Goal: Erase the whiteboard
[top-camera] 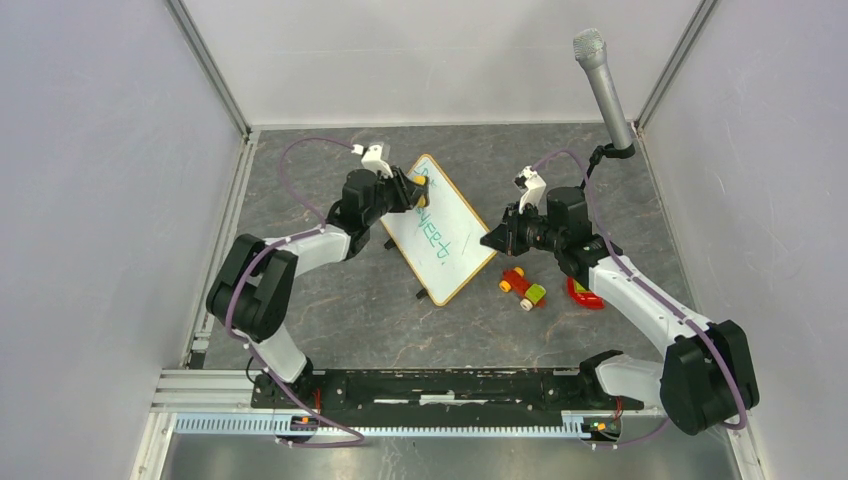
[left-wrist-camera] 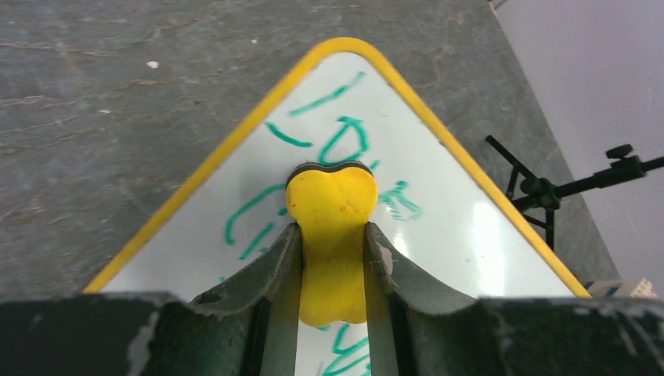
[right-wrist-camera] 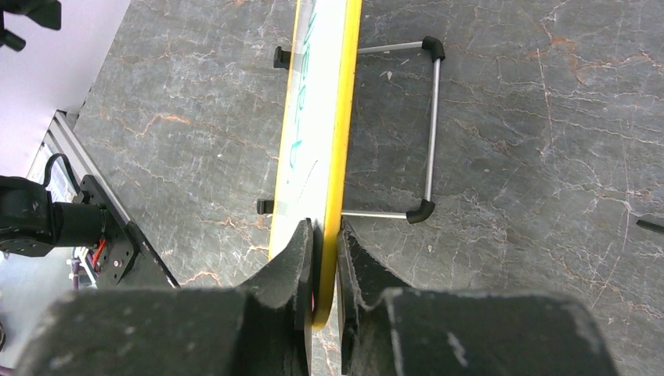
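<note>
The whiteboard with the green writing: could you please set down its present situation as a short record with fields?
Board: white rectangular whiteboard with yellow frame, green writing not yet erased
Left gripper: shut on yellow bone-shaped eraser, set on the board near its far corner
Right gripper: shut on the board's frame edge
Nearby: small red, yellow and green toy car

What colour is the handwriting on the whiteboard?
The handwriting on the whiteboard is green; the left wrist view shows it best.
</note>
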You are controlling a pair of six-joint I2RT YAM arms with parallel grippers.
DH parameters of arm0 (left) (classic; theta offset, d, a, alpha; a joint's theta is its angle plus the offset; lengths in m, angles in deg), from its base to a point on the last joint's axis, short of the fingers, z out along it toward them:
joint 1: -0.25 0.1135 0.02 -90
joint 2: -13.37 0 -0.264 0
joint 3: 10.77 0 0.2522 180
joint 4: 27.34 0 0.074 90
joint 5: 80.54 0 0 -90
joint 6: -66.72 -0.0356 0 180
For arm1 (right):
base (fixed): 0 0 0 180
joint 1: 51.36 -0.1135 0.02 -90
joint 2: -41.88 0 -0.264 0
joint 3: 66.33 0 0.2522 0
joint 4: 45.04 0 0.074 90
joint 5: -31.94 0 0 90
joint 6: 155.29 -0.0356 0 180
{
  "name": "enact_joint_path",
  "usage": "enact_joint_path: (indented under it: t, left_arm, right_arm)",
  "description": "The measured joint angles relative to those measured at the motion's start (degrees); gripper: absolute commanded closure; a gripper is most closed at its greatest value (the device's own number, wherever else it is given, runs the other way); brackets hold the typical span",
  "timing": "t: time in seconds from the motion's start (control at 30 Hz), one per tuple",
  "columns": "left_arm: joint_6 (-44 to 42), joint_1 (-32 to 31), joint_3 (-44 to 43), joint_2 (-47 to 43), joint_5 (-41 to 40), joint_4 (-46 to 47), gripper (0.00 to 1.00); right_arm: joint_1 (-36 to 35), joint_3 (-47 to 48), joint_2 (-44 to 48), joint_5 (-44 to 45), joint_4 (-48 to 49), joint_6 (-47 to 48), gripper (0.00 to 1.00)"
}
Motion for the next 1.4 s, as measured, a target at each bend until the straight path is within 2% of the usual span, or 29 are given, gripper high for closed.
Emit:
enact_joint_path:
  t: [0.13, 0.37, 0.77, 0.87, 1.1, 1.4]
  left_arm:
    - [-0.07, 2.08, -1.57, 0.46, 0.57, -4.02, 0.83]
    - [-0.04, 2.34, -1.66, 0.81, 2.67, -3.85, 0.84]
    - [-3.17, -0.57, -2.62, 0.94, 4.04, -2.54, 0.83]
    - [-3.63, -0.68, -4.90, 1.88, 4.28, -4.57, 0.84]
    - [-4.37, 0.92, -16.57, 7.26, 4.72, -13.70, 0.85]
    - [-4.44, 2.93, -18.86, 8.96, 5.20, -16.57, 0.87]
  right_arm:
    - [0.02, 0.00, 0.00, -0.17, 0.13, 0.00, 1.00]
    - [0.02, 0.00, 0.00, -0.35, 0.11, 0.00, 1.00]
    - [0.13, -0.11, 0.00, -0.28, -0.33, 0.02, 1.00]
    - [0.13, -0.11, -0.11, -0.26, -0.33, 0.02, 1.00]
    - [0.17, -0.11, -0.37, 0.66, -0.02, 0.02, 1.00]
    - [0.17, -0.07, -0.55, 0.61, 0.11, 0.22, 1.00]
